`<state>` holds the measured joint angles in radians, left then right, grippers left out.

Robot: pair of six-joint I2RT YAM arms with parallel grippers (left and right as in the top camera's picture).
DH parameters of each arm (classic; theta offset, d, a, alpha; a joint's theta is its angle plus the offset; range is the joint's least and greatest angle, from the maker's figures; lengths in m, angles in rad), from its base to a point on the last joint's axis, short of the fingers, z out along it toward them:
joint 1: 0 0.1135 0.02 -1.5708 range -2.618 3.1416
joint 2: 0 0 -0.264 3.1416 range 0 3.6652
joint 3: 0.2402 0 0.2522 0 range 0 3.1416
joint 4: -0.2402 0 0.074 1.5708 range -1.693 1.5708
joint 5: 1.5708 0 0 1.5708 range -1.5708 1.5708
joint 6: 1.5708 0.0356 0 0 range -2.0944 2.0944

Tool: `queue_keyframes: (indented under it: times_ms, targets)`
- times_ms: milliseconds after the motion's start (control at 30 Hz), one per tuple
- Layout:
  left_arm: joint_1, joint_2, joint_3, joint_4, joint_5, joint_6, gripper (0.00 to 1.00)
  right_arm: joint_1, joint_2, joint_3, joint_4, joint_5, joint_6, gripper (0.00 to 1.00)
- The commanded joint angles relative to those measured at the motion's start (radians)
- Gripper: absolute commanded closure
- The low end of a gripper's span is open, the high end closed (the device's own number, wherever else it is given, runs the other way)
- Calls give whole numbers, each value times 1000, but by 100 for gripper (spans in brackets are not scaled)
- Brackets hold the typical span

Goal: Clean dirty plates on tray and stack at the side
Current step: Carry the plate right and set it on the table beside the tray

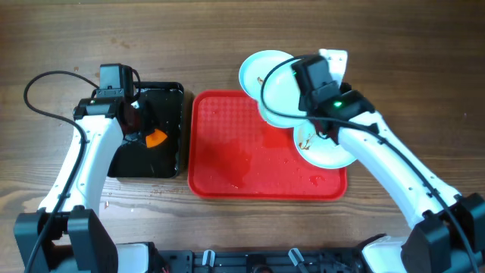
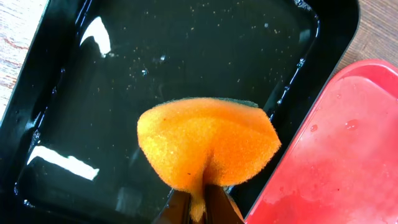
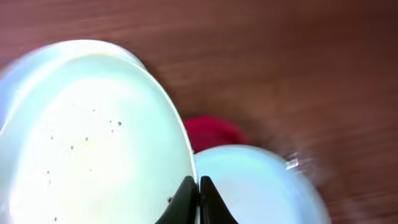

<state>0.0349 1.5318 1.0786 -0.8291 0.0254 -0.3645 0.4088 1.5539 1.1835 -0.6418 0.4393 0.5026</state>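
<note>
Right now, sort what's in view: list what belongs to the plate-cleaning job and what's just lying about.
Job: held plate, smeared plate, third plate, red tray, orange sponge, black tray.
Lying about: nothing.

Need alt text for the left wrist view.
The left hand pinches a squeezed orange foam sponge over a glossy, wet black rectangular plastic tray. The corner of a wet red plastic tray shows at lower right.
</note>
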Motion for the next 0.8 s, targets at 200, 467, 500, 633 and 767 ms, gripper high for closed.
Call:
queue_keyframes:
  times_ms: [200,467,500,633,767]
  targets:
    - [5,6,6,-1,8,-9,96,-437,-155,17,-61,-336,99,95]
    - [5,6,6,-5,8,-9,96,-869,-52,5,-115,-397,97,95]
    - [5,6,6,-9,8,-9,96,-917,-21,5,-109,-407,100,95]
    - [5,6,6,-17,8,-9,96,-1014,97,5,-90,-407,110,95]
    - [5,6,6,-26,8,-5,96,-1033,219,5,-65,-407,129,95]
